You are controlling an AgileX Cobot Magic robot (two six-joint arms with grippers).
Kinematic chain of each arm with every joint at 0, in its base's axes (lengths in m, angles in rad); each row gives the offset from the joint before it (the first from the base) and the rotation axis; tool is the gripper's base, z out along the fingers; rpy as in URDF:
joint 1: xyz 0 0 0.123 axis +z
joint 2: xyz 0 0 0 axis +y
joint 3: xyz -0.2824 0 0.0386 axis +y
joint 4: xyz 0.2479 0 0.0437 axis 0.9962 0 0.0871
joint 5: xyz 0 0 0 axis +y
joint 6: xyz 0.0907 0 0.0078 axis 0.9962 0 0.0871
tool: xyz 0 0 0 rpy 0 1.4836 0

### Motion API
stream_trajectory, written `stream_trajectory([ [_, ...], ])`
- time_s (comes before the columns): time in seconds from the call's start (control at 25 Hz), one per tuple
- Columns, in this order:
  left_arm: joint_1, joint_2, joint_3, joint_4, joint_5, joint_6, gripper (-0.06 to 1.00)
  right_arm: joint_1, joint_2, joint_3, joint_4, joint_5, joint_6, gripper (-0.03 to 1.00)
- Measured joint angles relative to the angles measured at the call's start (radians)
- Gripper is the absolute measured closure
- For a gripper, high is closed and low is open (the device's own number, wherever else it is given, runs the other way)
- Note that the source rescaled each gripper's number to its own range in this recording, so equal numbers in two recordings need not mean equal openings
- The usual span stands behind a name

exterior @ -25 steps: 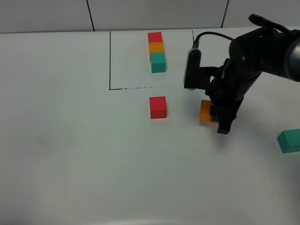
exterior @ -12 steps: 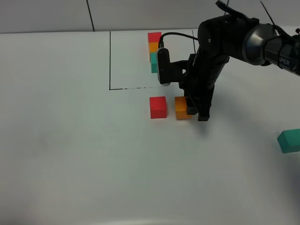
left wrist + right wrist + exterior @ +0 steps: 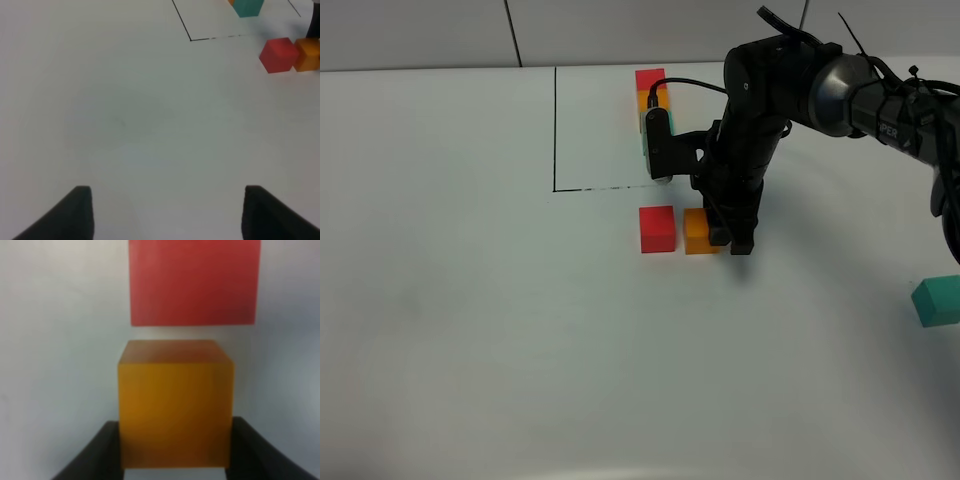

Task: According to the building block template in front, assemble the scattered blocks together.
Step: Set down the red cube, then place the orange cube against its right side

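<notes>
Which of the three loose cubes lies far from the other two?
The teal cube, alone at the overhead view's right edge; the red cube and orange cube sit close together near the middle.

My black jointed right arm point(image 3: 770, 90) stretches in from the right side and bends over at the wrist, so the black two-finger right gripper point(image 3: 728, 238) points downward. Its jaws are clamped on the small orange matte cube point(image 3: 175, 405), one finger on each flank. On my other side, the left gripper point(image 3: 167, 215) hovers with its dark fingertips point(image 3: 80, 212) spread well apart.
</notes>
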Motion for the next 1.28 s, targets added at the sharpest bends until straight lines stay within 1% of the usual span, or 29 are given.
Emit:
stream_trajectory([
  [0.24,0.000,0.000,0.000,0.000,0.000,0.000,0.58,0.000,0.002,0.000,0.002,-0.009,0.000,0.95],
  [0.72,0.000,0.000,0.000,0.000,0.000,0.000,0.58,0.008,0.005,-0.007,0.002,-0.021,0.047,0.95],
  [0.92,0.000,0.000,0.000,0.000,0.000,0.000,0.58,0.008,0.007,-0.007,0.027,-0.029,0.049,0.95],
  [1.28,0.000,0.000,0.000,0.000,0.000,0.000,0.58,0.008,0.007,-0.007,0.028,-0.029,0.050,0.95],
])
